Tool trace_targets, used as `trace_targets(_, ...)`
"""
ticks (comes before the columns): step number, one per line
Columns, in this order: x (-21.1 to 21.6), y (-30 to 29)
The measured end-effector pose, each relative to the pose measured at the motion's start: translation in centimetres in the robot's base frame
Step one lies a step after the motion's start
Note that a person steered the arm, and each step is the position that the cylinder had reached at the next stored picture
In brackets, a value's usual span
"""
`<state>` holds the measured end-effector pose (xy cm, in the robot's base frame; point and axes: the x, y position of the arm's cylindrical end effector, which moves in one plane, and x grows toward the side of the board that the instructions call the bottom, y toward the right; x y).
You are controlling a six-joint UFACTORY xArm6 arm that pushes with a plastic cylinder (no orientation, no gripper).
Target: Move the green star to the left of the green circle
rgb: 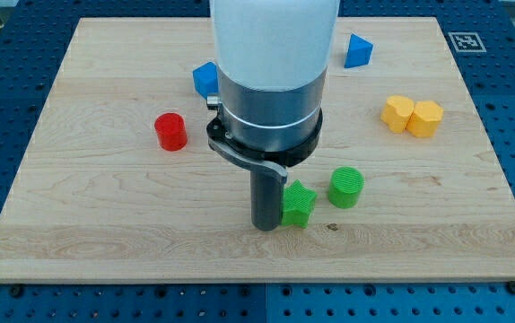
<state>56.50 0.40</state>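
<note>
My tip (266, 224) rested on the wooden tabletop (105, 215), touching or all but touching the left side of the green star (299, 204). The exact contact line was hard to judge, since the rod's dark lower end overlapped the star's left edge. The arm carried no fingers at all, only the rod, so there was nothing to be open or closed.

The green star sat in the lower middle of the board, just to the view's left of the green circle (346, 187), with a narrow gap between the two. The circle stood slightly higher in the view than the star.

The arm's wide white and grey body (271, 81) filled the upper middle and ran off the view's top. It hid the board behind it and covered the right part of a blue block (205, 79), whose shape could not be made out. A red cylinder (171, 131) stood well apart at the view's left. A blue triangular block (357, 50) lay near the top, right of the arm. Two yellow blocks (413, 116) sat touching each other at the view's right, the left one a heart and the right one a hexagon.
</note>
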Motion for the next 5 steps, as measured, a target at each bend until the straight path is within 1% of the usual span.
trace_targets(2,-0.1,2.1)
trace_targets(4,-3.6,2.1)
trace_targets(5,-4.3,2.1)
